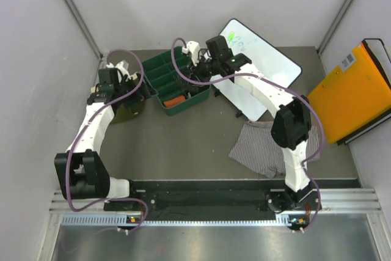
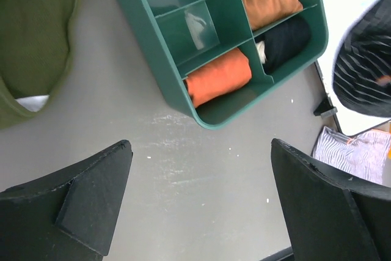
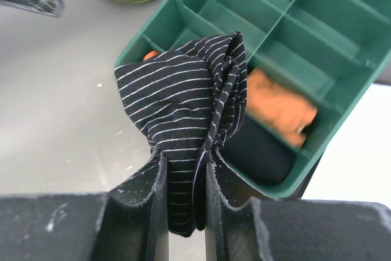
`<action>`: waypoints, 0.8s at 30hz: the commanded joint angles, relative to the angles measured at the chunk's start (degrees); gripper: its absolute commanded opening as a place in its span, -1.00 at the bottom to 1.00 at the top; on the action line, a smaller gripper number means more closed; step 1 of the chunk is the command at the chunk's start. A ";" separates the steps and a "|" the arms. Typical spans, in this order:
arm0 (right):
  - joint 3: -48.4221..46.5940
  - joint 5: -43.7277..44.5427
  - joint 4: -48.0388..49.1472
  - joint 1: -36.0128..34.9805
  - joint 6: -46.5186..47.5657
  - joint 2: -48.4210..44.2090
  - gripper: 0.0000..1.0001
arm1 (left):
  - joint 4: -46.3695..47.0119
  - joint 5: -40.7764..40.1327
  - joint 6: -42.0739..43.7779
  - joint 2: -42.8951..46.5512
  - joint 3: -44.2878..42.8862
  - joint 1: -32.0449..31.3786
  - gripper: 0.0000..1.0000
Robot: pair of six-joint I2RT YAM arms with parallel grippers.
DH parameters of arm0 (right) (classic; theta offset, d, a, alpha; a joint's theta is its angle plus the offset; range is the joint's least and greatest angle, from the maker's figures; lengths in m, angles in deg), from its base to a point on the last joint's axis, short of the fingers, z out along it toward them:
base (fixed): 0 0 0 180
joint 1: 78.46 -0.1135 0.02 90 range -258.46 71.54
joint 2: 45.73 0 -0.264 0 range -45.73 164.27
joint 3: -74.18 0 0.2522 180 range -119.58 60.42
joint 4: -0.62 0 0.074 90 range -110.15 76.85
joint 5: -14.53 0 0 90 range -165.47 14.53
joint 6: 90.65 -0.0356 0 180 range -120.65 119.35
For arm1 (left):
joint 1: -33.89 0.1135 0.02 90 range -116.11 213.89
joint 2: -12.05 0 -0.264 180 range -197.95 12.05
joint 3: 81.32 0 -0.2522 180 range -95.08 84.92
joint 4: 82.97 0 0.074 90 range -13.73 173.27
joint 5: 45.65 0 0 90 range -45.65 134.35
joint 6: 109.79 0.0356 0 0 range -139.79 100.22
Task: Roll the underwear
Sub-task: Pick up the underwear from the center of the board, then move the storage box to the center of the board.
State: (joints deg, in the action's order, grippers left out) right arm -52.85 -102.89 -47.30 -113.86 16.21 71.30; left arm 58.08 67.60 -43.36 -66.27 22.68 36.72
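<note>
The worktop (image 1: pixel 183 145) carries a green divided tray (image 3: pixel 160 11) toward its far edge, and the main risk sits there. The right claw (image 3: pixel 185 166) is clamped on the black striped underwear (image 3: pixel 183 96), which is bunched rather than tightly rolled. We judge that, let go as it is, it could spring open across a divider or spill onto the orange rolls (image 2: pixel 217 77) lying in the tray. A snag on a divider could also drag the tray.

The grey-white striped underwear (image 1: pixel 259 148) lies flat near the worktop's near right corner, its long side roughly along the near edge. The olive underwear (image 2: pixel 36 29) lies crumpled near the left edge, with no clear axis. The black striped underwear's long axis runs along the claw's fingers, free end toward the tray's corner compartments. The left claw (image 2: pixel 200 151) stands wide apart and empty, over bare worktop beside the tray.
</note>
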 commanded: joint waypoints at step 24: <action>5.50 0.44 25.45 -1.17 -2.89 2.68 -1.00 | 14.29 -5.93 -6.84 -15.19 -3.85 -1.51 0.58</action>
State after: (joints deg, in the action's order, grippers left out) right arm -51.28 -101.71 -25.90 -114.60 16.04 80.24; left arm 68.60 64.73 -49.54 -80.29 22.46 35.65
